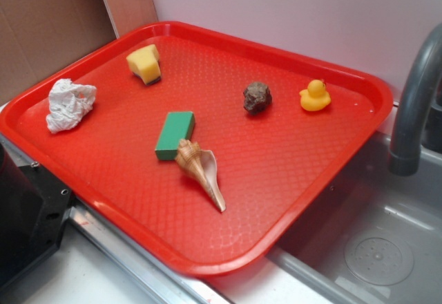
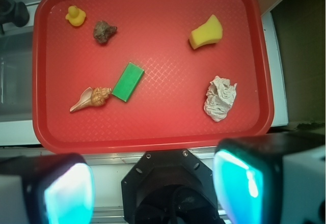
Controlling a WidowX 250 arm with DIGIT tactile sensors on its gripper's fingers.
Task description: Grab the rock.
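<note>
No readable writing anywhere. The rock (image 1: 257, 97) sits on the red tray (image 1: 290, 200), just beside the yellow duck (image 1: 315, 96). The gripper (image 2: 153, 186) hangs over the tray's edge, fingers (image 2: 69, 191) spread wide, holding nothing.

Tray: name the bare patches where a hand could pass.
Widest free patch on the red tray: the middle, between the green block and the crumpled paper. Another lies between yellow sponge and rock. Crowded: seashell touching the green block; rock beside the duck.
</note>
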